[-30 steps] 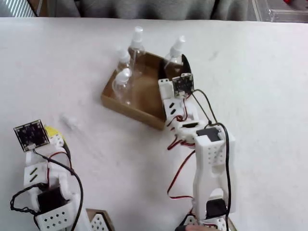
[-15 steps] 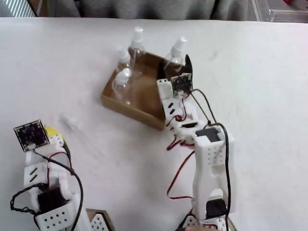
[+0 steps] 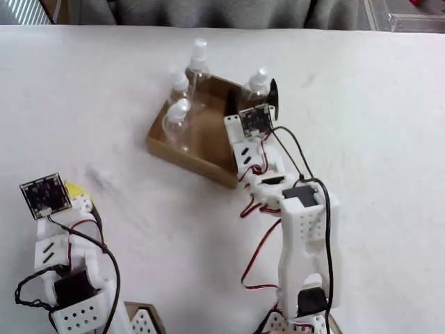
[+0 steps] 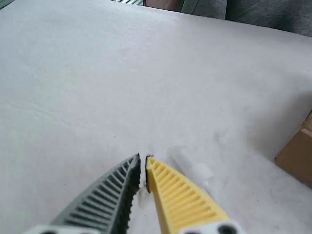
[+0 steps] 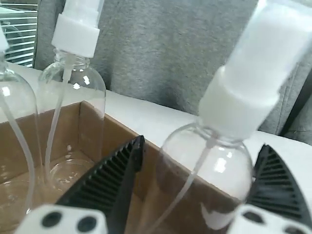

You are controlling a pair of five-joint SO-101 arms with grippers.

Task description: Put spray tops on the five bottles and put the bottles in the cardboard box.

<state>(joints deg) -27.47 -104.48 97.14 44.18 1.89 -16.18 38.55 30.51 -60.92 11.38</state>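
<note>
While the right gripper (image 5: 203,144) stands with jaws spread, a clear bottle (image 5: 209,165), spray top (image 5: 248,87) fitted, sits upright between them at a corner of the cardboard box (image 5: 87,122). Judged light, thin-walled and slick, so it is best held low on the round body, never by the top. The left gripper (image 4: 143,163), jaws pressed together, has a small clear piece (image 4: 195,168) just beside its tips.

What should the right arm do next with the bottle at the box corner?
Probably back the right gripper straight off with its jaws wide. The bottle stands in the cardboard box corner with its spray top on. Gaps show at both fingertips, so it looks released, and sideways drift could tip it.
</note>
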